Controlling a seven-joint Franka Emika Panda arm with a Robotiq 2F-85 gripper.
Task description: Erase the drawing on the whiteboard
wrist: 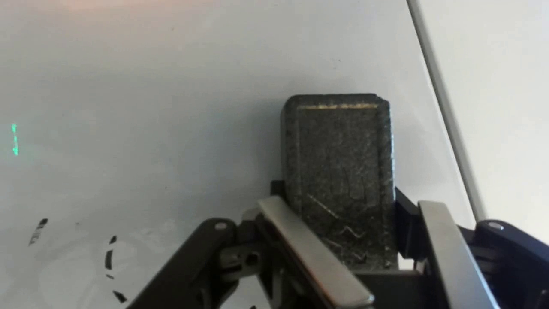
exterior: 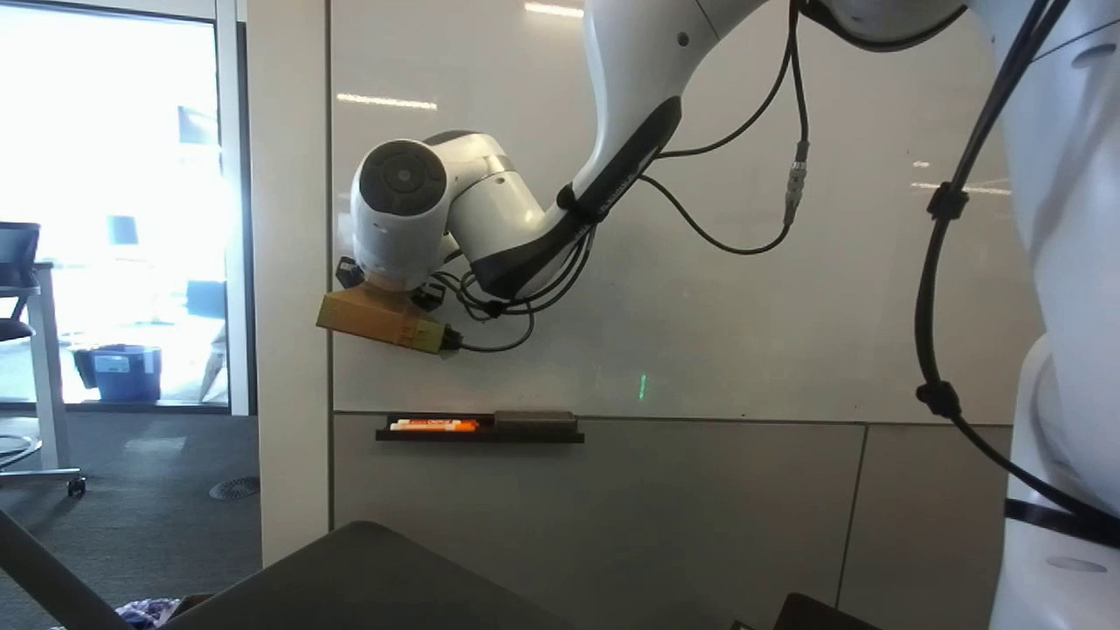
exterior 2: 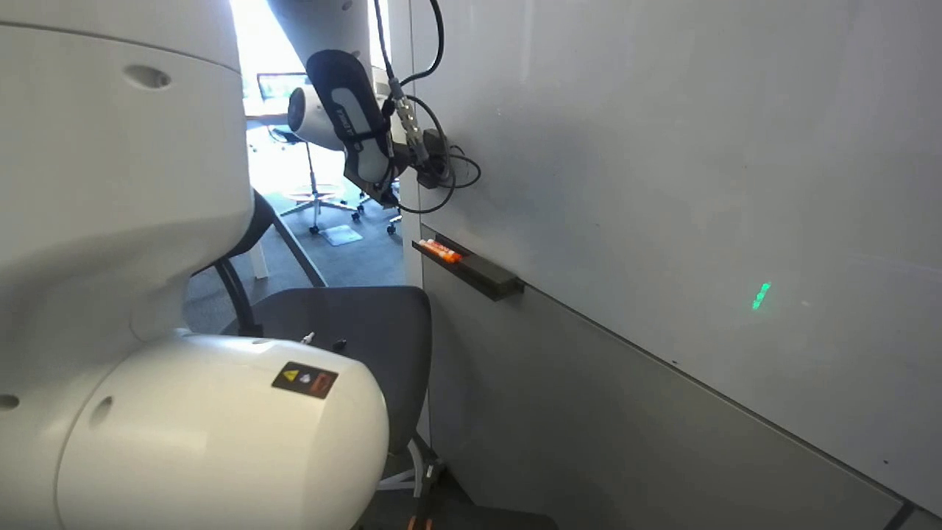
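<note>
The whiteboard (exterior: 744, 332) is a glossy white wall panel, also in an exterior view (exterior 2: 662, 147) and the wrist view (wrist: 171, 107). My gripper (wrist: 339, 201) is shut on a dark grey felt eraser (wrist: 339, 146), its fingers on both long sides. The eraser faces the board near its edge seam; I cannot tell whether it touches. Broken black strokes (wrist: 109, 259) lie on the board at lower left in the wrist view. A short green mark (wrist: 15, 139) is farther left, also in both exterior views (exterior: 642, 387) (exterior 2: 761, 296). In an exterior view the wrist hides the fingers.
A black tray (exterior: 486, 437) with orange markers (exterior: 433, 425) and a dark grey block (exterior: 534, 420) is mounted below the board's lower edge, beneath the gripper. A dark grey panel (exterior 2: 589, 412) lies below. A chair (exterior 2: 368, 324) stands near the arm. Cables (exterior: 735, 249) hang from the arm.
</note>
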